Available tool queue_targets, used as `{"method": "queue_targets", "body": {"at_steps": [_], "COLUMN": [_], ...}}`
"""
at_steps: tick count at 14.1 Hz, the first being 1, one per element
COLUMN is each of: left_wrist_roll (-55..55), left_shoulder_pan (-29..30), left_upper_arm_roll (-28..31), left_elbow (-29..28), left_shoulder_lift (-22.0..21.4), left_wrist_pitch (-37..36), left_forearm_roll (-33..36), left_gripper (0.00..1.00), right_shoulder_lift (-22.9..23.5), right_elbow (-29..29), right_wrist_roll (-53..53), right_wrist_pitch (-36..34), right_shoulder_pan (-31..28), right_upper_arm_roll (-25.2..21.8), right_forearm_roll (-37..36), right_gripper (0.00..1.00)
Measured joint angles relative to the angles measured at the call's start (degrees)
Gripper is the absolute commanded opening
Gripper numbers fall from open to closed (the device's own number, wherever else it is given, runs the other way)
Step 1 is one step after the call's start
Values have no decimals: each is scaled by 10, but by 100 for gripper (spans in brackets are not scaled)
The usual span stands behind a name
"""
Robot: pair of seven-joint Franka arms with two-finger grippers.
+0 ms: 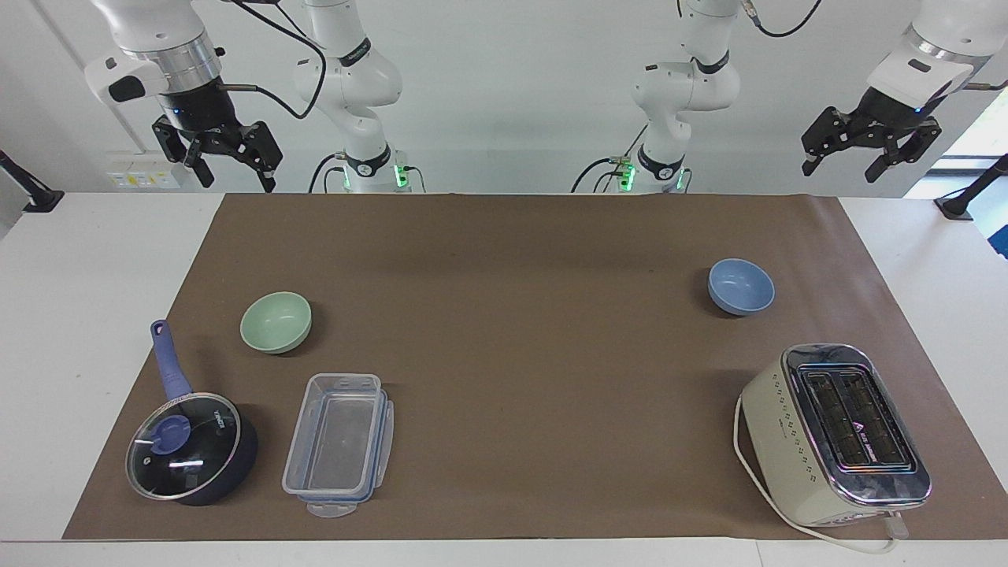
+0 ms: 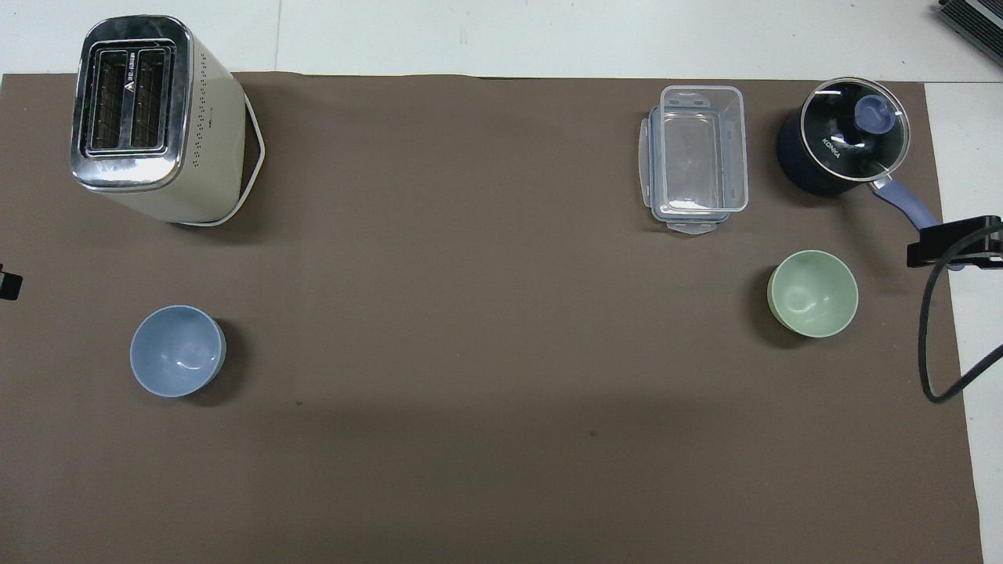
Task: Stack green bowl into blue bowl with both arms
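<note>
The green bowl [image 1: 276, 321] stands upright and empty on the brown mat toward the right arm's end of the table; it also shows in the overhead view [image 2: 812, 294]. The blue bowl [image 1: 740, 287] stands upright and empty toward the left arm's end, also seen from overhead [image 2: 177, 350]. My right gripper [image 1: 234, 172] hangs open and empty, high over the mat at its own end. My left gripper [image 1: 844, 165] hangs open and empty, high over the mat at its own end. Both are well clear of the bowls.
A cream toaster [image 1: 839, 433] stands farther from the robots than the blue bowl. A clear plastic container [image 1: 339, 445] and a dark lidded pot with a blue handle [image 1: 189, 445] stand farther out than the green bowl. The brown mat [image 1: 512, 331] covers most of the table.
</note>
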Motion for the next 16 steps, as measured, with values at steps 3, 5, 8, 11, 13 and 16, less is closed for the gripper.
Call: {"method": "queue_targets", "body": {"at_steps": [3,5,8,11,13,16], "left_wrist_roll": [0,0,0,0,0,0], "left_shoulder_pan": [0,0,-1,-1,-1,0], "left_upper_arm_roll": [0,0,-7,-12,-12,-9], "left_elbow": [0,0,0,0,0,0], "left_shoulder_lift": [0,0,0,0,0,-1], "left_wrist_pitch": [0,0,0,-1,-1,-1], "left_forearm_roll": [0,0,0,0,0,0], "left_gripper": [100,100,100,100,100,100], "right_shoulder_lift": [0,0,0,0,0,0], "right_elbow": [0,0,0,0,0,0], "right_wrist_roll": [0,0,0,0,0,0], "right_wrist_pitch": [0,0,0,0,0,0], "right_shoulder_pan": [0,0,0,0,0,0], "right_upper_arm_roll": [0,0,0,0,0,0], "right_forearm_roll": [0,0,0,0,0,0], "right_gripper": [100,100,100,100,100,100]}}
